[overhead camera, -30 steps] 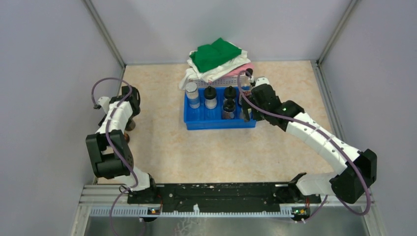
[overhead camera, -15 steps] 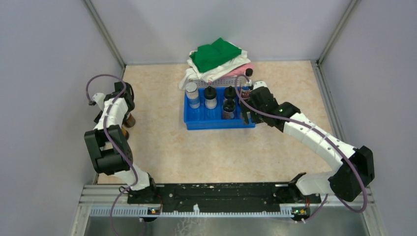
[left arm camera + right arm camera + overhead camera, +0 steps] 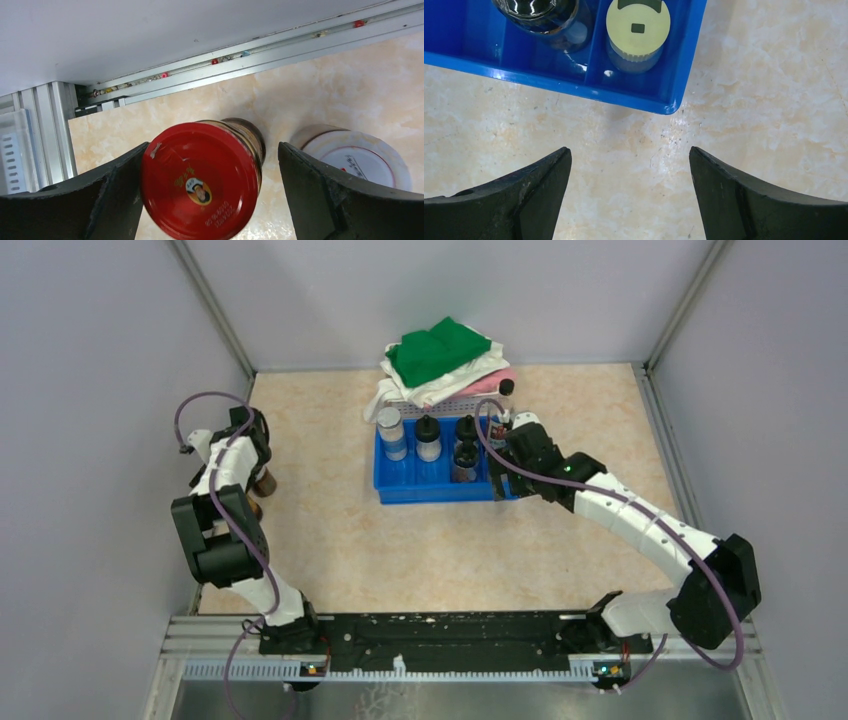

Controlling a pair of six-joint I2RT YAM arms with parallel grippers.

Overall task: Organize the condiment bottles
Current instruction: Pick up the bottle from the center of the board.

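At the left edge, left gripper gapes around the red-capped jar, white-lidded jar just beside; right gripper released beside the blue tray, cream-capped bottle inside

The left pincer and right pincer have matte black, wedge-shaped fingers. Behind them, white ribbed arm segments join chunky black housings, trailed by thin purple cables; a small green light glows behind the right one.

Tbl, blue tray, basket, 2 jars
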